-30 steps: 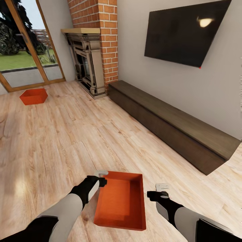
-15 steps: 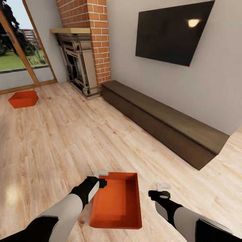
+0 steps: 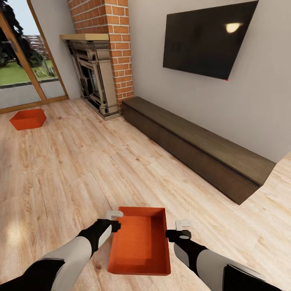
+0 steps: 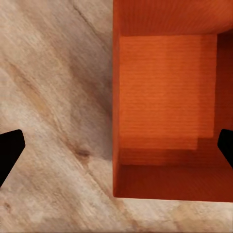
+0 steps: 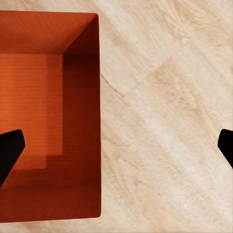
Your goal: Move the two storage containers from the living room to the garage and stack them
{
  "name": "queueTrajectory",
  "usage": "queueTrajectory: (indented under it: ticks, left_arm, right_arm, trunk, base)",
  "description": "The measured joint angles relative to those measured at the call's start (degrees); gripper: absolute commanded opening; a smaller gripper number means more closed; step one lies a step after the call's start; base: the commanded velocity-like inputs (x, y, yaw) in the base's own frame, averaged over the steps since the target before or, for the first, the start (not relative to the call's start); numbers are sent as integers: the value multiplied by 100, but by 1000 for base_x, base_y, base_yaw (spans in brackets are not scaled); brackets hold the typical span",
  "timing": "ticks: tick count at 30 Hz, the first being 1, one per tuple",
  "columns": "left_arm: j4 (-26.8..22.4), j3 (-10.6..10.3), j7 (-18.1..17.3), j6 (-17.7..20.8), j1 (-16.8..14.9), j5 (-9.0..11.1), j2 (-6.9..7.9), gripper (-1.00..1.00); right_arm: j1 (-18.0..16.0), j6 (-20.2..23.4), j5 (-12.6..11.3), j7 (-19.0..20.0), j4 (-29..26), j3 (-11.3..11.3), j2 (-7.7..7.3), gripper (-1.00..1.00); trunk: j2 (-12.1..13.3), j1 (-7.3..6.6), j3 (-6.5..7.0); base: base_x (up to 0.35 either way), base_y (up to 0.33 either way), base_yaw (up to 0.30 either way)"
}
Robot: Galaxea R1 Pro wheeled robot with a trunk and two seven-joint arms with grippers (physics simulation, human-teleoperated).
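One orange-red storage container lies open-topped on the light wood floor right in front of me, between my arms. Above its left long wall hangs my left gripper, open; in the left wrist view the gripper straddles that wall of the container with black fingertips wide apart. My right gripper is open just above the right wall, and in the right wrist view the gripper straddles that wall of the container. The second container rests far left by the glass door.
A long dark wooden bench runs along the right wall under a black TV. A brick fireplace stands at the back, with glass doors to its left. Wood floor stretches between the two containers.
The view swung right a second ago, then held still. Since then both grippers have shifted to the left, and the right one has moved closer to the container's right wall.
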Motion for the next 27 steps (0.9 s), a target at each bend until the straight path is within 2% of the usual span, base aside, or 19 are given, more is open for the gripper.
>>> queueTrajectory:
  ticks: [10, 16, 27]
  left_arm:
    - [-23, 7, 90, -2, 0, -2, -25, 100]
    - [-27, 8, 95, -17, 0, -2, -35, 100]
    - [-23, 9, 86, -38, 0, 2, -49, 100]
  right_arm:
    - [0, 0, 5, 1, 0, -1, -15, 100]
    - [1, 1, 9, 1, -2, 7, -16, 100]
    - [-2, 0, 9, 1, 22, 1, -24, 100]
  trunk:
    - [0, 0, 0]
    - [0, 0, 0]
    - [0, 0, 0]
  base:
    - [0, 3, 0]
    - [0, 185, 0]
    - [0, 16, 0]
